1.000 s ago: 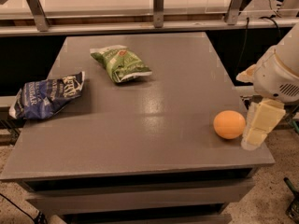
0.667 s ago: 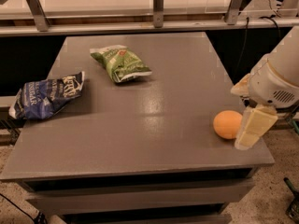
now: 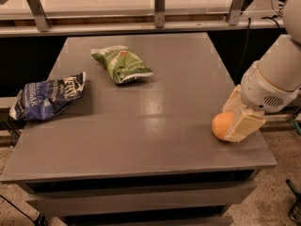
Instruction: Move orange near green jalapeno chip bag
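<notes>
Gripper at right table edge hides right half of orange.

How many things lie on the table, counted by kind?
Chip bags: 2, the green jalapeno chip bag and the dark blue chip bag.
Fruit: 1, the orange, with the gripper at it, near the table's right edge.
Total: 3.

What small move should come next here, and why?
Probably grasp the orange firmly before any lift: the gripper sits right at the orange near the table's right edge, while the green bag lies far off at the back left.
</notes>
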`<state>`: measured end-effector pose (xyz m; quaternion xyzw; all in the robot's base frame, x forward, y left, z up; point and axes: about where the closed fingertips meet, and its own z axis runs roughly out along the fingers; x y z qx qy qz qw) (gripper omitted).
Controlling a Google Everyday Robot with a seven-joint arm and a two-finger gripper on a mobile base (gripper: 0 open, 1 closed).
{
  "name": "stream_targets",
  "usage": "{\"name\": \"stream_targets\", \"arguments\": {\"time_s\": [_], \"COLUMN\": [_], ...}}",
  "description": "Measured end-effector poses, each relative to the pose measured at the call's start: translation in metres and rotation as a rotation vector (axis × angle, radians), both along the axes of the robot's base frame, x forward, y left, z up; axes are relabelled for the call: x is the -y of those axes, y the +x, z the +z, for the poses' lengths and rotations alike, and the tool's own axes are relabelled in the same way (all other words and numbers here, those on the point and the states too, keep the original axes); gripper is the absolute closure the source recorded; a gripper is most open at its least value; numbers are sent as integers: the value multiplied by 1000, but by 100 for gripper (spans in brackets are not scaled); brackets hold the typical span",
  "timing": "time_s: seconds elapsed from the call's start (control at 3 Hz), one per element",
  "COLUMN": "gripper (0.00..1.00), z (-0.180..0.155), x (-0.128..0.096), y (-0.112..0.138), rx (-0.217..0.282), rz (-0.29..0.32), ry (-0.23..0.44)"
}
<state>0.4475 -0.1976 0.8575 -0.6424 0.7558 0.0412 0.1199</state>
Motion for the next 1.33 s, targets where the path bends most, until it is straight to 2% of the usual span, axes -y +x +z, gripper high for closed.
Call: {"name": "stream_targets", "arguments": {"time_s": [0.33,0.67,1.0,1.33], "gripper": [87,100,100,100], "z": [1,24,58,79], "x": [-16,-33,-53,-82], "y": [12,37,80,114], "rx": [5,57,140,214], "rz": [35,55,52,70], "ry": [25,88,158,197]}}
